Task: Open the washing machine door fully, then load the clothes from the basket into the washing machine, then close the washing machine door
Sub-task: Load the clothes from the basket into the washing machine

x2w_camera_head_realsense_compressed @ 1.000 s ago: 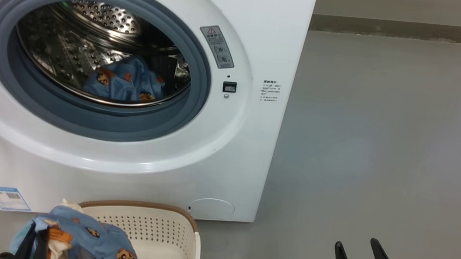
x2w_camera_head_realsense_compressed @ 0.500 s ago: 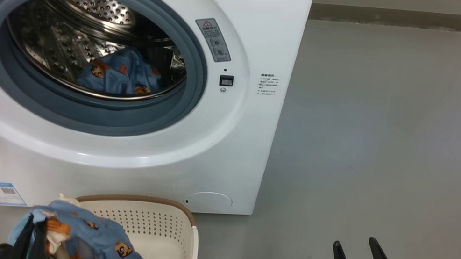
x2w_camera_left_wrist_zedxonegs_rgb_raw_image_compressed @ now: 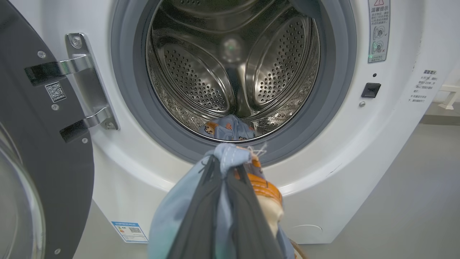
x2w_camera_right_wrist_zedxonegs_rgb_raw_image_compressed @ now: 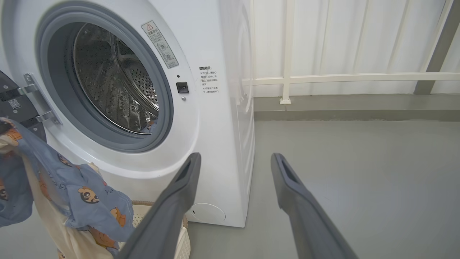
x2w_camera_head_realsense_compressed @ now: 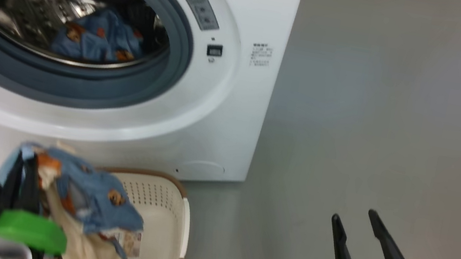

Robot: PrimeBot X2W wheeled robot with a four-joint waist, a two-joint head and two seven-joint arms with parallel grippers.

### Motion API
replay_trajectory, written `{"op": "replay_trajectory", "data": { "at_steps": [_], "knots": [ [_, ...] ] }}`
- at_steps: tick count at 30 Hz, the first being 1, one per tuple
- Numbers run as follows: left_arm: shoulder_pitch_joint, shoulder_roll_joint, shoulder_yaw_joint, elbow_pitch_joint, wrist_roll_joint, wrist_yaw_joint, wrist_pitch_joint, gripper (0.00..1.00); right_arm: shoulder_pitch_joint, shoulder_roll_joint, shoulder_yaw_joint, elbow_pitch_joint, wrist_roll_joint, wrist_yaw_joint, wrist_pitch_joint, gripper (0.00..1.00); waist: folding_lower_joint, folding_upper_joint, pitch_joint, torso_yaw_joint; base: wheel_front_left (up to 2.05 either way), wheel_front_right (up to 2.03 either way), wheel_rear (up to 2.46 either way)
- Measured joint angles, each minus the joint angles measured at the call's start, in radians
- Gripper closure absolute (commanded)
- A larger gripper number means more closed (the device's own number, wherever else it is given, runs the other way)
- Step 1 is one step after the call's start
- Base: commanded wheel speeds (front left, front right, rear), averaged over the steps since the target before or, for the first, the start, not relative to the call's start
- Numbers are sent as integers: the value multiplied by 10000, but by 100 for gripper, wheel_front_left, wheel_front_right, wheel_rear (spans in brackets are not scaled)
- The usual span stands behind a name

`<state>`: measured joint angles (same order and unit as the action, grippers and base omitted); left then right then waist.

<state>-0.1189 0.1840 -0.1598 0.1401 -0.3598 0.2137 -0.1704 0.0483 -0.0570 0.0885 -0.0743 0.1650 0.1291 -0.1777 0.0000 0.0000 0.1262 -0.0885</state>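
With our left claw clamped on a blue garment, we are moving it level above the basket, toward the washing machine, one piece already lying in its drum. The left wrist view is showing the door swung wide; our right claw is idling, fingers apart.

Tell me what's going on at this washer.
The left gripper is shut on a light blue garment, held above the basket before the washing machine. Its door stands open, and another blue piece already lies in the drum. The right gripper hangs open, holding nothing.
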Motion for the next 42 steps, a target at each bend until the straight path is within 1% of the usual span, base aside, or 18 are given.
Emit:
{"op": "replay_trajectory", "data": {
  "at_steps": [4,9,16,18,22,24,27,34,36,39,42],
  "knots": [
    [-1171,88,65,602,-84,-263,36,100,-367,-23,21,67,82,0,-144,0,0,0,559,-142,0,0,0],
    [-2697,230,171,1450,-330,-527,368,100,-990,-42,182,274,249,0,-420,0,0,0,1301,-356,0,0,0],
    [-4707,805,376,2522,-583,-951,1189,100,-1853,-36,405,650,616,0,-671,0,0,0,2295,-859,0,0,0],
    [-4963,899,410,2644,-587,-951,1312,100,-1978,-33,453,713,709,0,-717,0,0,0,2427,-963,0,0,0],
    [-5898,1325,522,3026,-619,-966,1935,100,-2379,0,573,903,936,0,-723,0,0,0,2914,-1414,0,0,0],
    [-6350,1563,610,3168,-673,-1051,2270,100,-2548,6,596,884,989,0,-723,0,0,0,3158,-1642,0,0,0],
    [-7005,1942,694,3361,-725,-1129,2865,100,-2759,31,660,844,1162,0,-723,0,0,0,3511,-1971,0,0,0],
    [-8263,2642,734,3647,-790,-1139,4466,100,-3017,58,869,796,1636,0,-725,0,0,0,4241,-2646,0,0,0],
    [-8545,2853,744,3664,-792,-1124,4853,100,-3022,61,886,790,1649,0,-725,0,0,0,4437,-2800,0,0,0],
    [-8984,3112,767,3670,-790,-1026,5323,100,-3132,65,963,794,1992,0,-725,0,0,0,4721,-2993,0,0,0],
    [-9365,3507,821,3678,-658,-857,5505,100,-3303,73,1087,794,2080,0,-725,0,0,0,4969,-3188,0,0,0]
  ]
}}
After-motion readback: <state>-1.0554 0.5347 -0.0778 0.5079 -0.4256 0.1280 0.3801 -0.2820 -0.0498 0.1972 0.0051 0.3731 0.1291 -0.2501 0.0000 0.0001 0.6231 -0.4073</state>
